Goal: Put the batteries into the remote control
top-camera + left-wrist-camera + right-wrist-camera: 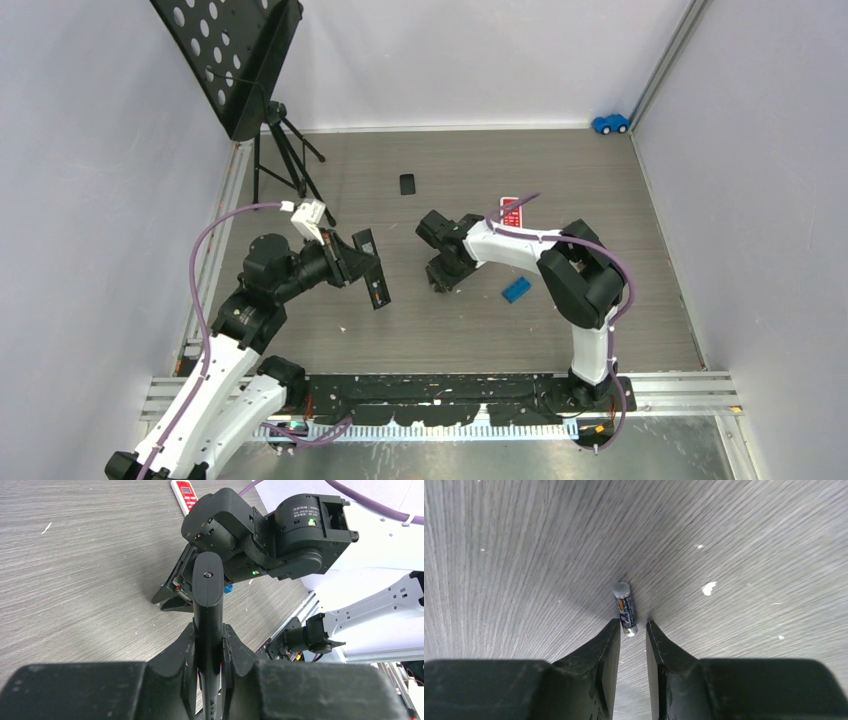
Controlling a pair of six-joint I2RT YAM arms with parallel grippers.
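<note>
While left claw clenched the remote, right claw stood parted, empty.
Battery lay with one end between its tips — likely light, rigid, slick; best pinched mid-barrel.

Robot lab cell: white partition walls, aluminium frame rails, bench-bolted arms.

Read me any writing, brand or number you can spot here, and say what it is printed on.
Nothing reads clearly.
Battery: orange and white print on its dark wrap, too blurred to read.
Label on the right arm's wrist motor: lines of white print, too small to read.
Red and white remote: small screen and buttons, nothing legible.
Black remote: no writing shows.
</note>
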